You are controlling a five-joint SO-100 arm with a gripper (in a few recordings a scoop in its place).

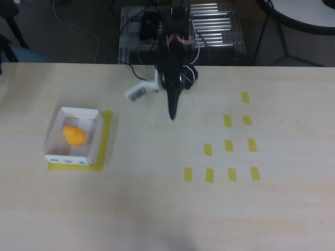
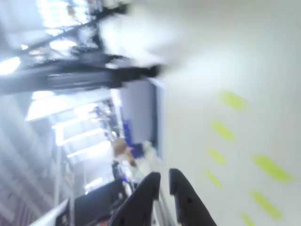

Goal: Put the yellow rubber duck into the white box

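- Inside the white box [image 1: 93, 137] at the left of the counter [image 1: 157, 198] in the overhead view, the yellow rubber duck [image 1: 74, 135] is sitting on the floor of the box, so the placing is looking done.
- Well apart from the box, the tool [image 1: 172, 112] is hanging over bare counter near the arm's base, holding nothing.
- In the wrist view its dark fingers [image 2: 188, 200] are showing only a narrow gap, nearly closed.
- Rows of yellow tape rectangles [image 1: 229, 145] are lying at the right, untouched.
- Nothing seems left but parking the arm.
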